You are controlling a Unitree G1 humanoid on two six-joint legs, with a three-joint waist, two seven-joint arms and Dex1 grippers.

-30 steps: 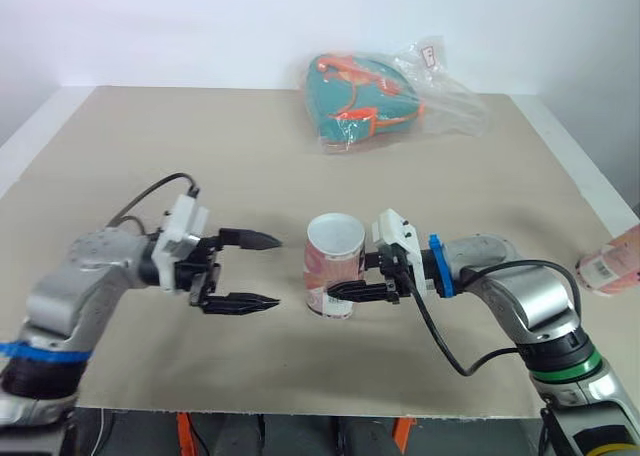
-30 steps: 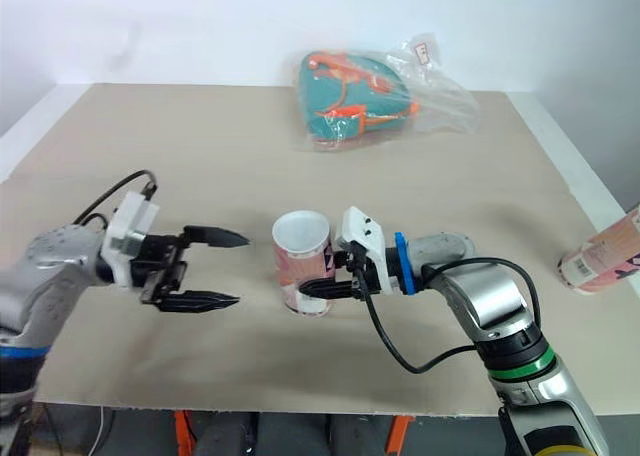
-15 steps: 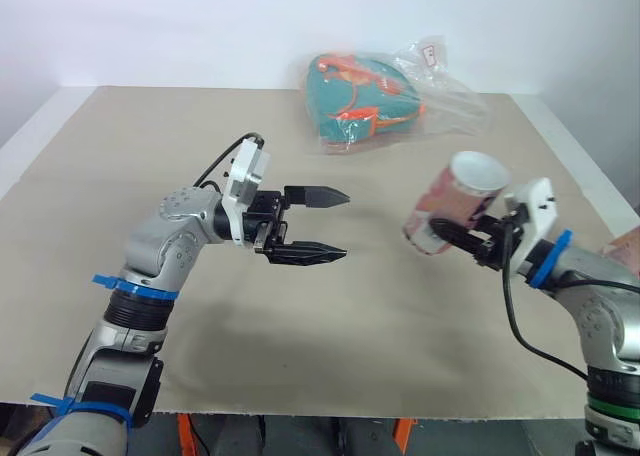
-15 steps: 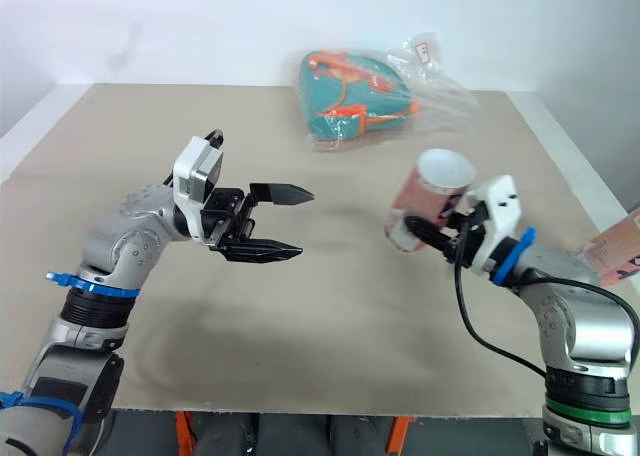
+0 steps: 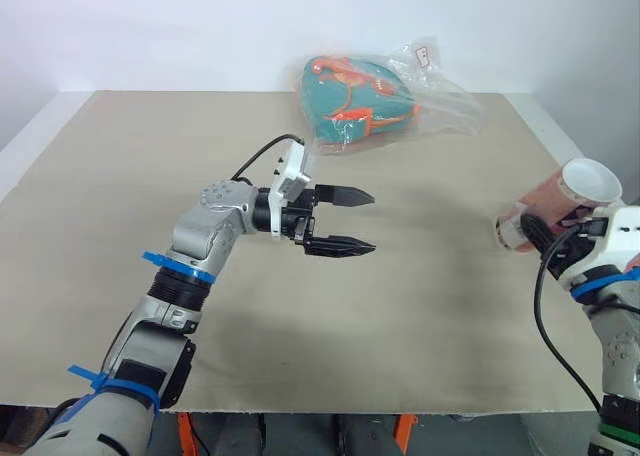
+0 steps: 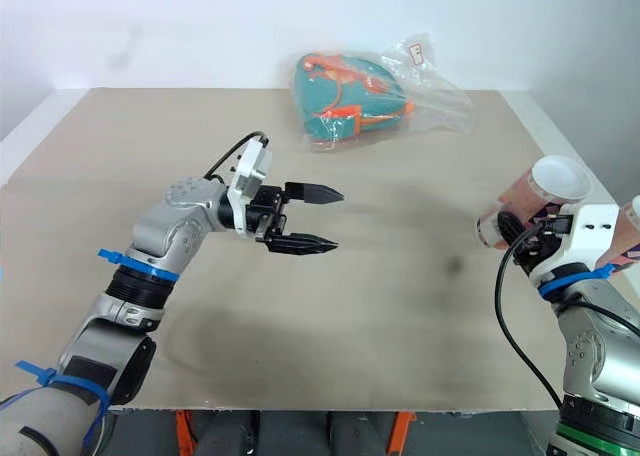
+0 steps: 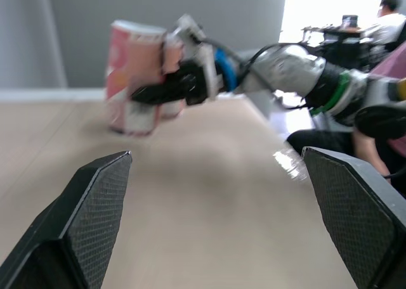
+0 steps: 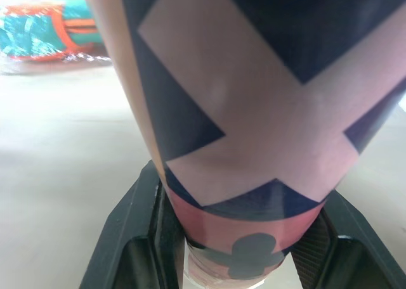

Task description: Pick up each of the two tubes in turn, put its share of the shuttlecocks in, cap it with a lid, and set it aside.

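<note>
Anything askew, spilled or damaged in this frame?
Nothing spilled or damaged. The right gripper holds the uncapped tube tilted near the right edge of the table; the left gripper is open and empty.

The pink cylindrical cardboard tube carries navy and pale-pink geometric shapes. The clear plastic bag holds teal-and-orange contents. The tabletop is beige.

The desk is viewed from above its near edge by both head eyes, set side by side and tilted forward and down; nearly the whole top is shared between them. The left wrist camera is aimed low across the top towards the right edge, where the tube is caught. The right wrist camera is set very near that tube
</note>
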